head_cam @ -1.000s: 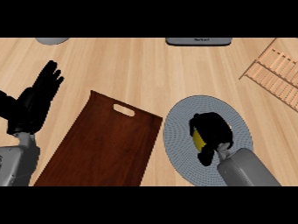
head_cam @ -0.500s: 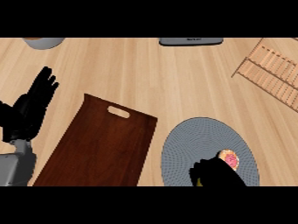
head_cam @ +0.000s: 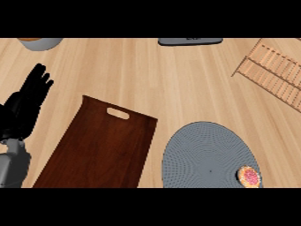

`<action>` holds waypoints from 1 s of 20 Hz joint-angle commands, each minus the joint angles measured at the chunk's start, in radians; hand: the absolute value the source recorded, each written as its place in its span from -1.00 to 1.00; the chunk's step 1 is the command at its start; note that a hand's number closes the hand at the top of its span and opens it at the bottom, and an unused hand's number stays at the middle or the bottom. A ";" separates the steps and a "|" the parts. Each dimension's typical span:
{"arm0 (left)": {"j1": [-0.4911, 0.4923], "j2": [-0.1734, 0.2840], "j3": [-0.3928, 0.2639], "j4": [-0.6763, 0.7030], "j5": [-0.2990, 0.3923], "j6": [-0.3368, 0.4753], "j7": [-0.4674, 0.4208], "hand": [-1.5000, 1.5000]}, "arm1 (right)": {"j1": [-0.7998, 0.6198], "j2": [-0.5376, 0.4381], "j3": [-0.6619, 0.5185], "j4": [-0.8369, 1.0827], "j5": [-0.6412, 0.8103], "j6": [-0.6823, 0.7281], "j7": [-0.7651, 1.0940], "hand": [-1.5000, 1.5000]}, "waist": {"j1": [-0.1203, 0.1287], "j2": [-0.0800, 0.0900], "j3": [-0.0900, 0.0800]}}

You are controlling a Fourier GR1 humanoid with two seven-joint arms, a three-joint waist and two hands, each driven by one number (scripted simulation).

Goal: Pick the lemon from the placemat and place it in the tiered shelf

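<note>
The grey round placemat (head_cam: 205, 154) lies at the lower right of the head view. On its lower right part sits a small pink and orange round thing (head_cam: 249, 176). No lemon shows anywhere. The wooden slatted tiered shelf (head_cam: 284, 74) lies at the upper right, apart from the mat. My left hand (head_cam: 21, 110) rests open at the left edge with its fingers up, holding nothing. My right hand is out of view.
A dark brown tray (head_cam: 100, 148) with a handle slot lies between the left hand and the placemat. A grey bowl (head_cam: 40, 43) sits at the top left, and a dark flat object (head_cam: 190, 41) at the top centre.
My right hand, curled round the yellow lemon over the placemat, slid down and out of the view's lower edge. The small pink round thing on the mat now shows. The left hand stayed put.
</note>
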 commanded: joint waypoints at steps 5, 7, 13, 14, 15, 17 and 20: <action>0.043 -0.019 -0.019 -0.016 0.000 -0.012 -0.011 0.00 | 0.192 -0.027 -0.210 -0.324 -0.243 -0.090 -0.027 1.00 | 0.012 0.003 0.000; -0.006 -0.024 -0.020 -0.003 -0.021 0.020 0.002 0.00 | 0.172 -0.029 -0.260 -0.375 -0.284 -0.054 0.007 1.00 | 0.010 0.008 -0.002; 0.043 -0.020 -0.014 -0.008 -0.011 -0.005 -0.029 0.00 | 0.132 0.002 -0.447 -0.368 -0.341 -0.065 0.048 1.00 | 0.018 0.008 -0.003; 0.005 -0.026 -0.028 -0.041 -0.018 0.011 0.001 0.00 | 0.105 0.007 -0.490 -0.346 -0.360 -0.055 0.073 1.00 | 0.024 0.008 -0.002; -0.005 0.000 -0.002 -0.003 -0.007 -0.003 0.010 0.00 | 0.101 -0.008 -0.521 -0.360 -0.366 -0.039 0.072 1.00 | 0.015 0.009 -0.003; 0.028 -0.010 -0.014 -0.019 -0.004 -0.019 -0.019 0.00 | 0.052 0.010 -0.575 -0.318 -0.411 -0.011 0.122 1.00 | 0.032 0.010 -0.004; 0.003 -0.019 -0.012 -0.012 -0.005 -0.004 -0.012 0.00 | -0.032 0.006 -0.695 -0.238 -0.490 0.020 0.143 1.00 | 0.031 0.012 -0.003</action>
